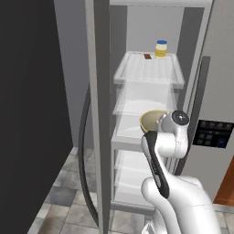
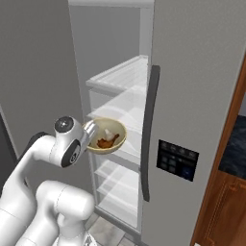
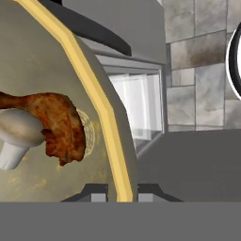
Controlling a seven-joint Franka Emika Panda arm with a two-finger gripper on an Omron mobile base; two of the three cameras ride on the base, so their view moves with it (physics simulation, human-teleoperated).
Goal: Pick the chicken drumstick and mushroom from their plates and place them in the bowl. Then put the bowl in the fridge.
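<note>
My gripper (image 2: 90, 130) is clamped on the near rim of the bowl (image 2: 107, 136), which I hold in the air in front of the open fridge (image 2: 192, 96). Inside the bowl lie the drumstick (image 3: 54, 123) and mushroom (image 3: 16, 134), touching, level with a middle shelf (image 1: 132, 128). A small jar (image 1: 161, 49) stands at the far right of the top shelf.

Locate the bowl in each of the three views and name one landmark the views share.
Left base view: the bowl sits right of centre, half hidden behind the arm's wrist, before the fridge's middle shelves.
Right base view: left of centre, held at the rim by the gripper, drumstick and mushroom inside.
Hand view: it covers the left half, yellow rim running diagonally.
Shared landmark: the white fridge shelves.
</note>
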